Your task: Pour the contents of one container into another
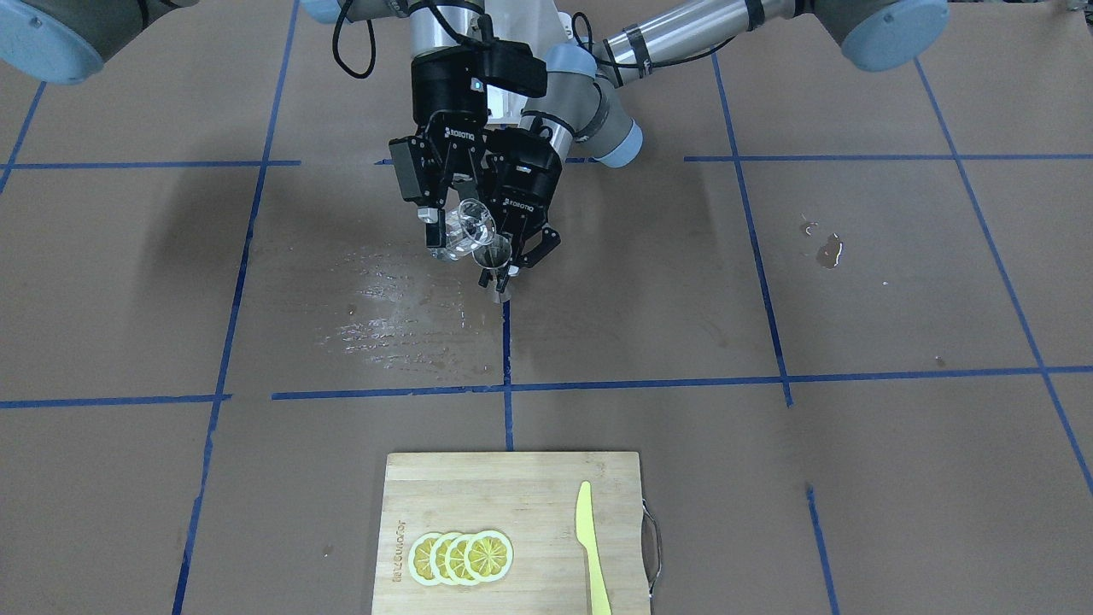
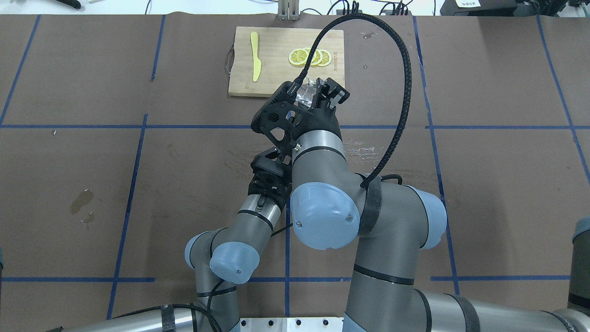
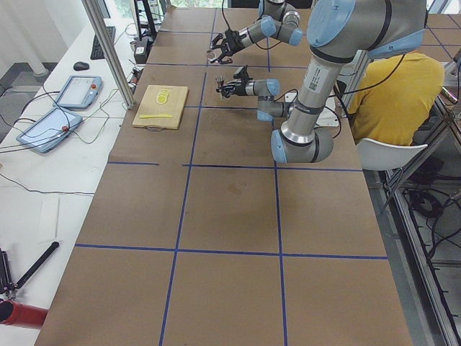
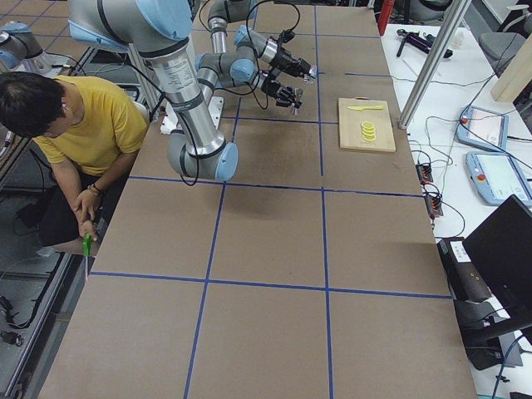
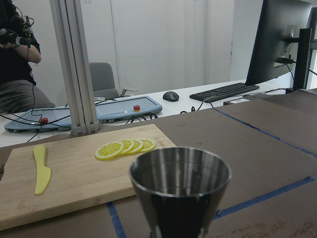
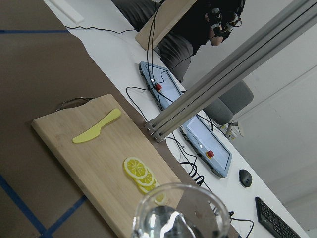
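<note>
the right pincer (image 1: 452, 232) is closed on the little glass cup (image 1: 471, 227), a finger on either side of its wall. the left pincer (image 1: 514, 259) is clamped on the steel jigger (image 1: 493, 256), at about its narrow waist as far as i can make out. both hang off the table (image 1: 768, 282) in the upper middle of the front view. the cup sits just left of the jigger's open mouth and a touch above it, nearly touching, and it looks tipped. whether anything is running out i can't tell. in the left wrist view the jigger stands upright at bottom centre.

i'd say the glass is hard, smooth and breakable, and bottom-heavy with that thick base, so a firm hold across the wall suits it. the jigger looks light, stiff and slick, and at the waist the two cones would stop it sliding. a wet patch (image 1: 401, 307) shines on the table left of them, so i'd expect slippery surfaces.
</note>
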Motion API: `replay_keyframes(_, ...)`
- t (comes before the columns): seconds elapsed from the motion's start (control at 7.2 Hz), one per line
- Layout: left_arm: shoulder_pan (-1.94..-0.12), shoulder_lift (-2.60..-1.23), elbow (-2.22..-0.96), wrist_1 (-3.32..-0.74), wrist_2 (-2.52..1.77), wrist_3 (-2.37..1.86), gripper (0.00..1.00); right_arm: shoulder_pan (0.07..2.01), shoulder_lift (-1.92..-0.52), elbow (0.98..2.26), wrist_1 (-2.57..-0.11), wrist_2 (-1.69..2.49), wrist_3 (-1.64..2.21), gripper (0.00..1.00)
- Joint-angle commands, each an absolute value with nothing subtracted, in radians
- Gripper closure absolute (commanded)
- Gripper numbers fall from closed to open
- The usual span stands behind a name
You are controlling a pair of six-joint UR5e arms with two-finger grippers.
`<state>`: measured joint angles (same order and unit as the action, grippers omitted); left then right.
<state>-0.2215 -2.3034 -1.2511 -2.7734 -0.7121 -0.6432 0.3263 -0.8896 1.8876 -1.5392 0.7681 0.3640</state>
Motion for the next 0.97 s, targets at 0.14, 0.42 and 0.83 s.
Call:
replay_keyframes(0.14,-0.244,-2.304,-1.250,-2.773,-0.730,-0.643,1.00,0.318,-0.897,1.894,-1.551,0.767,0.339,0.97)
replay_keyframes(0.42,-0.252,-2.304,-1.250,-2.773,-0.742,-0.644,1.00,0.318,-0.891,1.899,-1.589,0.764,0.337,0.97)
replay_keyframes(0.83,-0.259,-2.310,-1.250,-2.773,-0.756,-0.644,1.00,0.316,-0.887,1.902,-1.615,0.764,0.324,0.97)
